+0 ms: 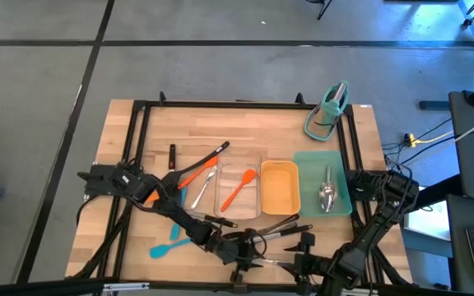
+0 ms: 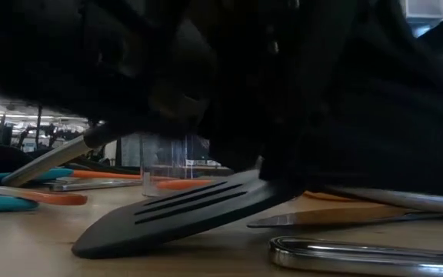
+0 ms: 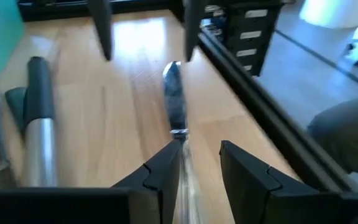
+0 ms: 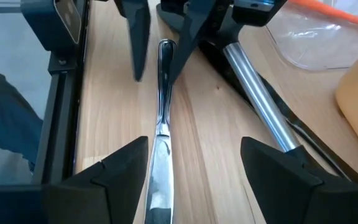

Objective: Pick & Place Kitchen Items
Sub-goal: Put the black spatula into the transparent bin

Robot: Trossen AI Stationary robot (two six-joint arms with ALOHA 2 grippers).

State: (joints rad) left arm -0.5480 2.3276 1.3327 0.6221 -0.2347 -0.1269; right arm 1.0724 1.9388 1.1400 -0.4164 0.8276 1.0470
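Both grippers at bottom centre of high view, facing each other over steel knife (image 4: pixel 160 124) lying flat on table (image 1: pixel 122 164). Left gripper (image 3: pixel 194 171) half-open, straddling knife, possibly touching. Right gripper (image 4: pixel 194 165) wide open, empty.

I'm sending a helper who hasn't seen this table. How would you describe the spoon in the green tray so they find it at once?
Start at the wooden table and go to the flat green tray right of the yellow tray. The steel spoon lies in it, handle pointing to the table's far edge. It is the only shiny all-metal utensil inside any tray; the clear tray's utensils are orange.
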